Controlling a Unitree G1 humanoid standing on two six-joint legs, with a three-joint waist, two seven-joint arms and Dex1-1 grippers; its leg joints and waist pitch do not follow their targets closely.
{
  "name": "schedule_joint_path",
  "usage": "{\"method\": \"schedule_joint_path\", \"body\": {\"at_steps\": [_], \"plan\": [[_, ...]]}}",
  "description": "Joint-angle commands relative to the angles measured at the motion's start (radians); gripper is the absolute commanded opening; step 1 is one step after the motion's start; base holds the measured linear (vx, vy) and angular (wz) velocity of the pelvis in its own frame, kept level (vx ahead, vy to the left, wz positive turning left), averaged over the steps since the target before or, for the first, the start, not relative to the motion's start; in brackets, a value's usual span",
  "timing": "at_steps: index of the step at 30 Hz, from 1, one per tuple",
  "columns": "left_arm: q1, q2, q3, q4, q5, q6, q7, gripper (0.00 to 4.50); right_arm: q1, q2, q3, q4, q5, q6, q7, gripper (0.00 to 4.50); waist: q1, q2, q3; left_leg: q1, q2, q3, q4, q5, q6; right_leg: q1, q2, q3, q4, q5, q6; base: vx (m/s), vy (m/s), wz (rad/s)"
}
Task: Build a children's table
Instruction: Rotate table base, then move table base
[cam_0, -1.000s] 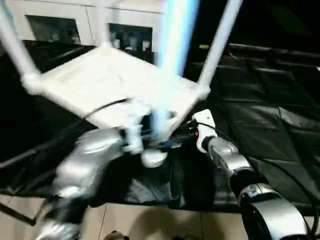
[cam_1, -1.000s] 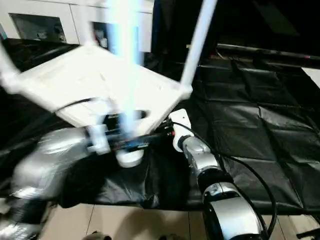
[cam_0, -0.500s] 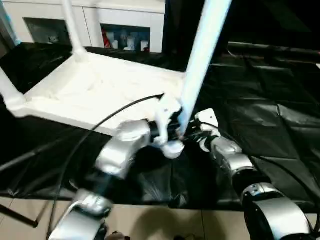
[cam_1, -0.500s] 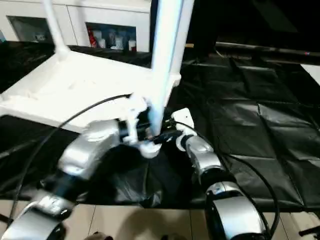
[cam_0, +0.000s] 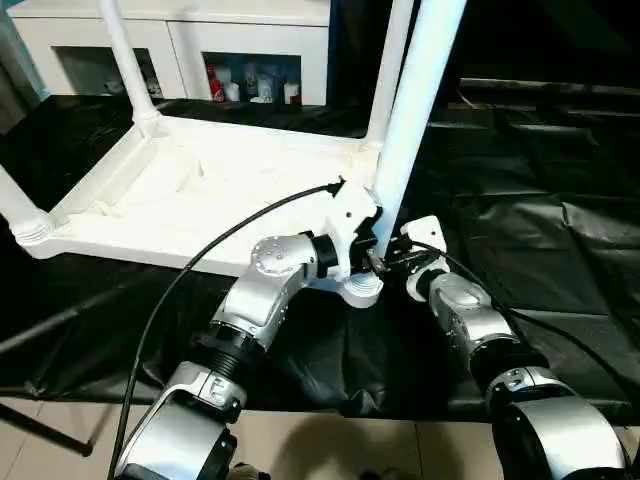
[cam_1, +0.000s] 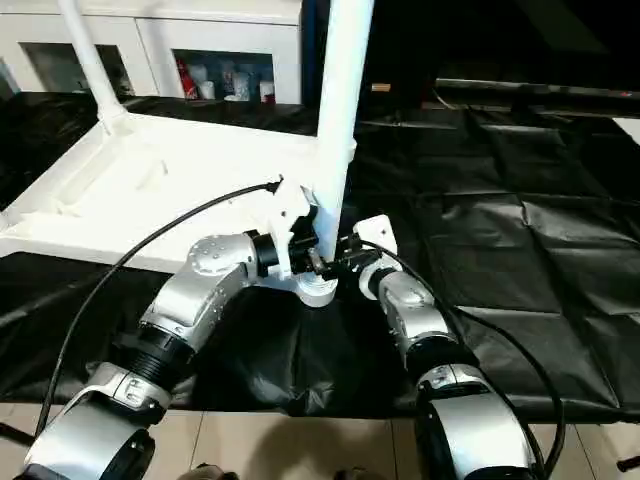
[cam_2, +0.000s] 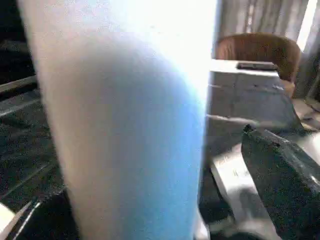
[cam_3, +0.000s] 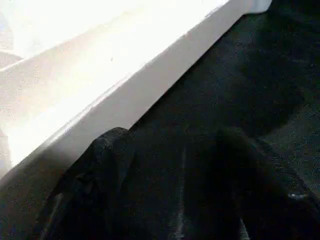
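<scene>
- Lying upside down on the black-draped work table (cam_0: 560, 200), the children's table (cam_0: 200, 190) spreads out beyond my left claw and to its left, ribbed underside up, legs rising from its corner sockets.
- My left claw (cam_0: 368, 248) sits at the near right corner of the white top, fingers spread wide around the base of the near leg (cam_0: 410, 110); in my left wrist view that leg stands right against the claw, with one black finger (cam_2: 285, 185) off to one side. I cannot tell whether the fingers actually press on the leg.
- The corner socket (cam_0: 358, 290) sits just below my left claw.
- My right claw (cam_0: 392, 262) is just to the right of the same leg, close to my left claw, partly spread; whether it grips anything I cannot tell.
- A white cabinet (cam_0: 250, 50) stands well beyond both claws.
</scene>
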Motion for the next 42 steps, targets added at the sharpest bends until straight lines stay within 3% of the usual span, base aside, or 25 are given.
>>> {"method": "schedule_joint_path", "body": {"at_steps": [1,3,5,6,9,10,11,14,18,19,20,21,22,23,25,26,27,28,29,30,32,36,38,40,42], "plan": [[-0.009,0.018,0.002,0.002,0.003,-0.005,-0.021,4.50,0.018,-0.015,-0.013,-0.006,0.007,-0.008,0.001,3.15,0.009,-0.002,-0.088,0.009,0.059,-0.025,-0.062,-0.172,0.070,0.060,-0.088,0.059,-0.073,-0.227,-0.235,0.000,0.000,0.00],[-0.004,0.082,-0.019,0.000,0.010,0.003,-0.108,4.50,0.031,-0.050,-0.027,0.000,0.011,-0.015,-0.003,3.15,0.019,0.007,-0.088,0.010,0.060,-0.027,-0.064,-0.176,0.059,0.058,-0.089,0.060,-0.071,-0.221,-0.231,0.000,0.000,0.00],[-0.006,0.097,-0.023,0.005,0.014,0.003,-0.127,4.50,0.032,-0.058,-0.031,0.000,0.012,-0.017,-0.004,3.15,0.018,0.004,-0.088,0.012,0.062,-0.025,-0.065,-0.186,0.054,0.056,-0.086,0.060,-0.071,-0.223,-0.231,0.000,0.000,0.00],[-0.030,0.163,-0.045,0.044,0.048,-0.011,-0.194,4.50,0.031,-0.088,-0.047,-0.005,0.018,-0.025,0.004,3.15,0.023,0.014,-0.087,0.012,0.059,-0.026,-0.067,-0.200,0.047,0.055,-0.085,0.059,-0.075,-0.225,-0.228,0.000,0.000,0.00],[-0.075,0.224,-0.072,0.126,0.117,-0.051,-0.216,4.50,0.034,-0.113,-0.053,-0.031,0.027,-0.034,0.053,3.15,0.030,0.018,-0.090,0.010,0.055,-0.027,-0.063,-0.192,0.043,0.058,-0.085,0.059,-0.069,-0.210,-0.218,0.000,0.000,0.00],[-0.087,0.235,-0.082,0.153,0.139,-0.069,-0.211,4.50,0.036,-0.117,-0.051,-0.043,0.030,-0.035,0.077,3.15,0.028,0.015,-0.090,0.009,0.055,-0.025,-0.064,-0.193,0.045,0.059,-0.083,0.060,-0.070,-0.211,-0.214,0.000,0.000,0.00],[-0.101,0.248,-0.093,0.183,0.163,-0.090,-0.206,4.50,0.039,-0.122,-0.049,-0.055,0.034,-0.036,0.103,3.15,0.030,0.022,-0.091,0.009,0.052,-0.025,-0.061,-0.191,0.049,0.059,-0.082,0.058,-0.074,-0.206,-0.212,0.000,0.000,0.00],[-0.166,0.278,-0.134,0.326,0.249,-0.154,-0.163,4.32,0.075,-0.154,-0.010,-0.150,0.048,-0.030,0.276,3.15,0.034,0.025,-0.094,0.002,0.053,-0.029,-0.060,-0.180,0.074,0.066,-0.084,0.056,-0.068,-0.175,-0.206,0.000,0.000,0.00],[-0.193,0.275,-0.146,0.378,0.272,-0.186,-0.134,3.87,0.097,-0.183,0.009,-0.194,0.052,-0.023,0.348,3.15,0.040,0.027,-0.097,0.000,0.055,-0.029,-0.056,-0.160,0.083,0.066,-0.088,0.054,-0.068,-0.168,-0.227,0.000,0.000,0.00],[-0.227,0.255,-0.153,0.445,0.274,-0.207,-0.154,3.87,0.137,-0.228,0.037,-0.279,0.068,0.008,0.454,3.15,0.041,0.039,-0.097,0.001,0.056,-0.031,-0.055,-0.162,0.080,0.064,-0.089,0.054,-0.068,-0.171,-0.230,0.000,0.000,0.00],[-0.227,0.255,-0.153,0.445,0.274,-0.207,-0.154,3.75,0.137,-0.228,0.037,-0.279,0.068,0.008,0.454,3.15,0.046,0.043,-0.098,0.008,0.052,-0.027,-0.054,-0.183,0.089,0.063,-0.080,0.052,-0.079,-0.177,-0.219,0.000,0.000,0.00],[-0.239,0.247,-0.154,0.467,0.272,-0.210,-0.173,3.69,0.152,-0.242,0.046,-0.310,0.075,0.022,0.487,3.15,0.045,0.036,-0.097,0.004,0.055,-0.030,-0.055,-0.179,0.091,0.066,-0.082,0.053,-0.073,-0.160,-0.225,0.000,0.000,0.00],[-0.248,0.240,-0.155,0.487,0.273,-0.215,-0.189,3.69,0.166,-0.252,0.056,-0.340,0.078,0.037,0.512,3.15,0.052,0.065,-0.098,0.003,0.052,-0.033,-0.052,-0.182,0.094,0.065,-0.083,0.050,-0.071,-0.165,-0.229,0.000,0.000,0.00],[-0.257,0.234,-0.158,0.512,0.278,-0.222,-0.212,3.59,0.188,-0.261,0.064,-0.386,0.086,0.062,0.539,3.15,0.047,0.057,-0.094,0.005,0.050,-0.029,-0.052,-0.205,0.098,0.066,-0.078,0.050,-0.086,-0.177,-0.220,0.000,0.000,0.00],[-0.276,0.221,-0.158,0.559,0.289,-0.237,-0.242,3.39,0.238,-0.276,0.076,-0.485,0.104,0.116,0.586,3.15,0.054,0.048,-0.097,-0.003,0.045,-0.030,-0.049,-0.175,0.115,0.071,-0.082,0.049,-0.078,-0.172,-0.223,0.000,0.000,0.00],[-0.287,0.211,-0.153,0.584,0.293,-0.243,-0.244,3.31,0.272,-0.286,0.083,-0.550,0.122,0.147,0.613,3.15,0.058,0.085,-0.097,0.000,0.044,-0.031,-0.046,-0.177,0.122,0.066,-0.082,0.047,-0.089,-0.212,-0.203,0.000,0.000,0.00],[-0.292,0.205,-0.151,0.595,0.296,-0.246,-0.240,3.25,0.290,-0.292,0.086,-0.584,0.134,0.168,0.627,3.15,0.054,0.072,-0.097,0.000,0.042,-0.030,-0.046,-0.180,0.123,0.069,-0.078,0.046,-0.092,-0.222,-0.192,0.000,0.000,0.00],[-0.302,0.196,-0.155,0.625,0.309,-0.260,-0.219,3.22,0.332,-0.306,0.092,-0.652,0.158,0.205,0.654,3.15,0.060,0.083,-0.102,-0.002,0.042,-0.034,-0.044,-0.164,0.128,0.072,-0.080,0.045,-0.084,-0.219,-0.188,0.000,0.000,0.00],[-0.306,0.193,-0.159,0.634,0.317,-0.266,-0.208,3.18,0.348,-0.311,0.096,-0.674,0.163,0.216,0.661,3.15,0.060,0.078,-0.100,-0.006,0.038,-0.033,-0.043,-0.158,0.140,0.073,-0.076,0.041,-0.092,-0.243,-0.164,0.000,0.000,0.00],[-0.310,0.190,-0.162,0.641,0.324,-0.271,-0.199,3.09,0.359,-0.316,0.098,-0.688,0.166,0.221,0.667,3.15,0.058,0.088,-0.101,-0.007,0.036,-0.033,-0.043,-0.158,0.142,0.069,-0.074,0.038,-0.097,-0.275,-0.149,0.000,0.000,0.00],[-0.321,0.178,-0.159,0.662,0.325,-0.275,-0.185,2.86,0.379,-0.326,0.104,-0.721,0.174,0.252,0.677,3.15,0.055,0.087,-0.101,-0.009,0.033,-0.033,-0.043,-0.155,0.132,0.070,-0.072,0.035,-0.103,-0.330,-0.125,0.000,0.000,0.00],[-0.344,0.160,-0.165,0.711,0.351,-0.293,-0.172,2.57,0.411,-0.348,0.108,-0.791,0.168,0.308,0.684,3.15,0.051,0.107,-0.098,-0.005,0.030,-0.035,-0.045,-0.185,0.119,0.063,-0.066,0.028,-0.117,-0.399,-0.094,0.000,0.000,0.00],[-0.348,0.157,-0.167,0.723,0.359,-0.298,-0.174,2.39,0.421,-0.354,0.108,-0.816,0.169,0.329,0.680,3.15,0.049,0.103,-0.102,-0.003,0.035,-0.039,-0.048,-0.182,0.120,0.065,-0.067,0.028,-0.116,-0.377,-0.096,0.000,0.000,0.00],[-0.353,0.156,-0.179,0.738,0.381,-0.303,-0.178,2.16,0.432,-0.366,0.105,-0.843,0.169,0.350,0.675,3.15,0.049,0.109,-0.104,-0.003,0.039,-0.041,-0.048,-0.176,0.129,0.062,-0.067,0.028,-0.115,-0.349,-0.101,0.000,0.000,0.00],[-0.354,0.158,-0.190,0.746,0.403,-0.303,-0.186,2.06,0.435,-0.378,0.101,-0.849,0.171,0.358,0.674,3.15,0.049,0.107,-0.109,-0.010,0.038,-0.042,-0.046,-0.155,0.140,0.067,-0.073,0.026,-0.110,-0.319,-0.107,0.000,0.000,0.00]]}}
